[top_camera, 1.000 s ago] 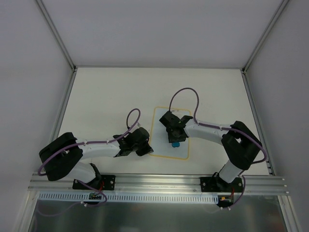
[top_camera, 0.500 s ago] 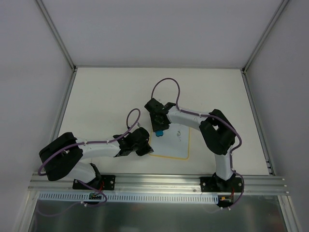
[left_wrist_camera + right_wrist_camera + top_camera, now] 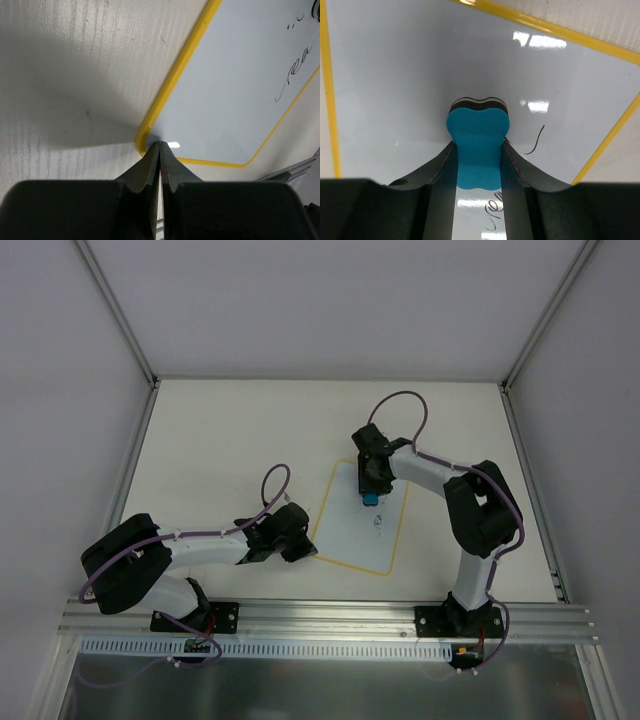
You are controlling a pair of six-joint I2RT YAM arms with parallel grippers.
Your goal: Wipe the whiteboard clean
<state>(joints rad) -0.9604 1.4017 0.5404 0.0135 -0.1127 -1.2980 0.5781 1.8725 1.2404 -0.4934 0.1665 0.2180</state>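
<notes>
1. The left gripper (image 3: 159,146) has its fingers closed together, with the tips down on the near-left corner of the whiteboard (image 3: 345,535). I cannot tell whether they nip the yellow rim (image 3: 175,75) or only press on it.
2. The whiteboard lies flat on the tabletop (image 3: 220,440) between the two arms, skewed, its far end leaning right. It looks thin, light, stiff and glossy, so I reckon it skates easily under a wipe. Pinning a corner or an edge seems the sensible hold.
3. The right gripper (image 3: 370,495) is clamped on a blue eraser (image 3: 477,150), which is pressed to the far part of the board. Dark handwriting (image 3: 536,140) sits just beside it, unwiped.
4. Against half a second ago, the eraser has swept from the left edge over to the right. The board has twisted about its pinned corner, and the left arm has not budged.
</notes>
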